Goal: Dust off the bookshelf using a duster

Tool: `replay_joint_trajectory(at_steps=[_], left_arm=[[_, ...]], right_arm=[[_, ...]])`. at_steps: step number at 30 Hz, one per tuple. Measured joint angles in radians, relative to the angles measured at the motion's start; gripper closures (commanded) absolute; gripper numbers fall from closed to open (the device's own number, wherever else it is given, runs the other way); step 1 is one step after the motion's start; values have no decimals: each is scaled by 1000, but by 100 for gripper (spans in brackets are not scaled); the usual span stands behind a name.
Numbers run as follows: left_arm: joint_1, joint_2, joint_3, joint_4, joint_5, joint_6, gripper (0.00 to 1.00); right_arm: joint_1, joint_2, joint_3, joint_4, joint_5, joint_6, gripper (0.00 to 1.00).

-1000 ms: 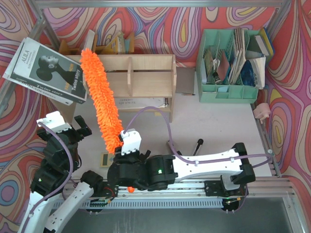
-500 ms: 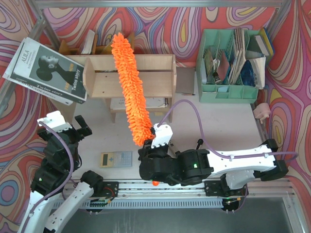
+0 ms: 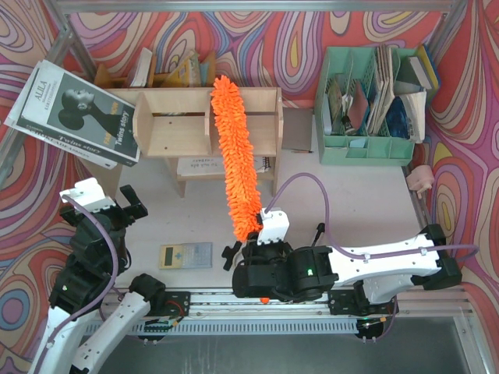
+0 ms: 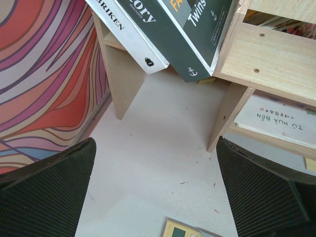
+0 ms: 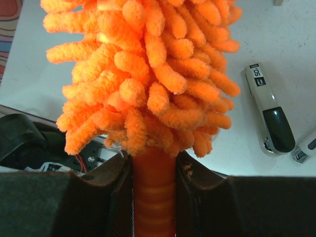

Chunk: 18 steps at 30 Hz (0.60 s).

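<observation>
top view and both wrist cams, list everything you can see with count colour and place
bookshelf: 1, light plywood, back of table, left of centre
duster: 1, bright orange, crossing the bookshelf's right part
magazines: 2, one black and one white, leaning at the bookshelf's left end
books: several, mixed, behind the bookshelf
notebook: 1, white, under the bookshelf
file organizer: 1, mint green, back right, full of papers
calculator: 1, yellow and pale blue, near edge
stapler: 1, grey and black, on table beside the duster
pink object: 1, right edge
left gripper: black, open, empty
right gripper: black, shut on the duster's handle
</observation>
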Motion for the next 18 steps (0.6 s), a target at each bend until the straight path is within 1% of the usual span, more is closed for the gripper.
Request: replay_joint_trajectory(at_steps=[3,11,15,18], left_arm=[[0,0,0,0,0,0,1],[0,0,0,0,0,0,2],[0,0,0,0,0,0,1],[0,0,0,0,0,0,2]], right_arm=[[-15,-2,-26,3,-19,9,100],[-131,0,-125,71,-170,-38,100],[-132,10,-104,103,-195,-79,100],[-104,20,-80,123,-177,-110,100]])
